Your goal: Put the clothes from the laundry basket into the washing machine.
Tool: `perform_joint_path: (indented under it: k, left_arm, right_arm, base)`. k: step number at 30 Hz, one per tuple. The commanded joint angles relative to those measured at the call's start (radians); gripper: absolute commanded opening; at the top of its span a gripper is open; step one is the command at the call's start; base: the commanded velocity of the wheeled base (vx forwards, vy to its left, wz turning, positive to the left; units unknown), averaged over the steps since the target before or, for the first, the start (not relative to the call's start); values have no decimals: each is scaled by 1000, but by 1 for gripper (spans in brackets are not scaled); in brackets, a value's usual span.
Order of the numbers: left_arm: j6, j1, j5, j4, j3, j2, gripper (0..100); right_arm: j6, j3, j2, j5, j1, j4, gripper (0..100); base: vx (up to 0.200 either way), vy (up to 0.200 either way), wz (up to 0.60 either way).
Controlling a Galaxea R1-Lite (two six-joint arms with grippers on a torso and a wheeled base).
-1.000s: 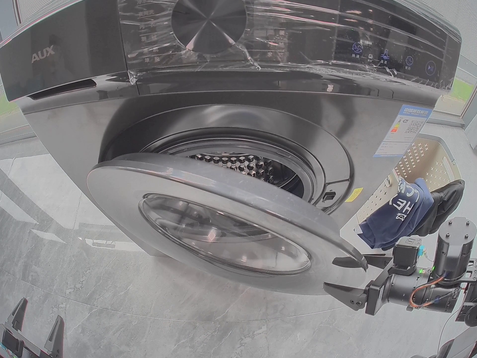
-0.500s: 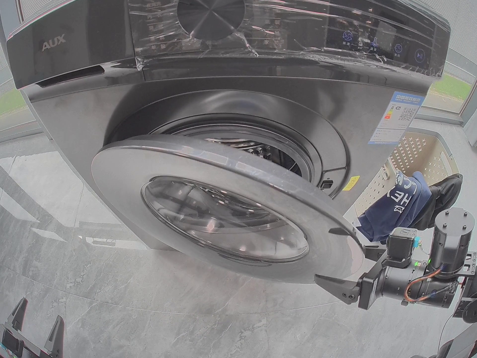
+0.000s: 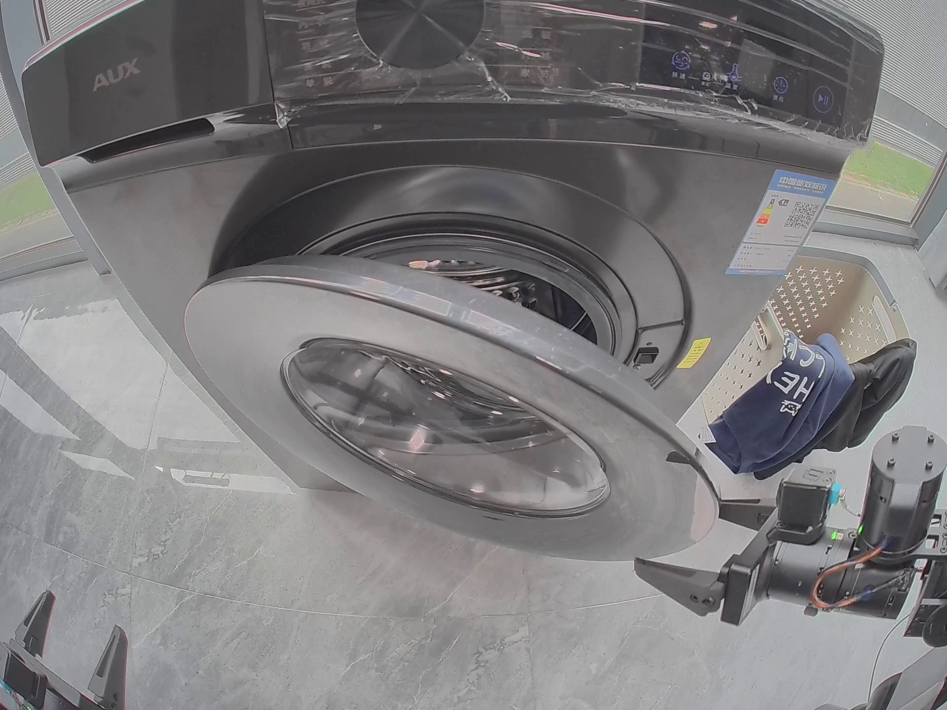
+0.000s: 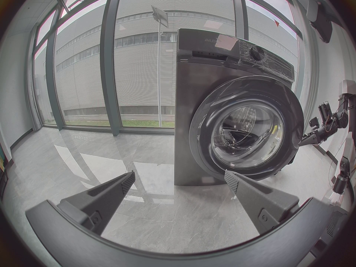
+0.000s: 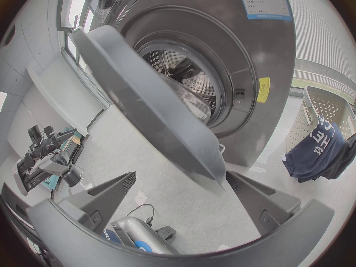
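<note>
The dark grey washing machine point(image 3: 473, 179) stands with its round door point(image 3: 444, 416) swung partly open, and the steel drum point(image 5: 185, 75) shows behind it. My right gripper point(image 3: 681, 536) is open at the door's free edge, whose rim point(image 5: 213, 175) lies between the fingers. A beige laundry basket point(image 3: 838, 298) stands to the machine's right, with a navy shirt point(image 3: 789, 411) and a black garment point(image 3: 888, 382) draped over its front wall. My left gripper point(image 3: 74, 628) hangs open and holds nothing, low at the left, far from the machine point(image 4: 222, 104).
Glossy grey tiled floor point(image 3: 296, 584) spreads in front of the machine. Tall windows point(image 4: 111, 67) run behind and beside it. In the right wrist view, part of a cabled device point(image 5: 141, 234) lies on the floor under the gripper.
The head view has shifted, so the machine sits slightly differently in the picture. The door now hides more of the drum opening. My right gripper stays open at the door's edge.
</note>
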Motion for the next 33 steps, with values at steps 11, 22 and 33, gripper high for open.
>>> perform_joint_path:
  k: [11,22,33]
  left_arm:
    - [-1,0,1,0,13,-10,100]
    - [-1,0,1,0,12,-10,100]
    - [-1,0,1,0,13,-10,100]
  right_arm:
    - [-4,-24,61,17,33,-2,100]
    - [-15,163,-109,41,1,23,100]
    - [-46,109,-28,43,-289,78,100]
  base:
    - [-36,0,0]
    - [0,0,0]
    - [0,0,0]
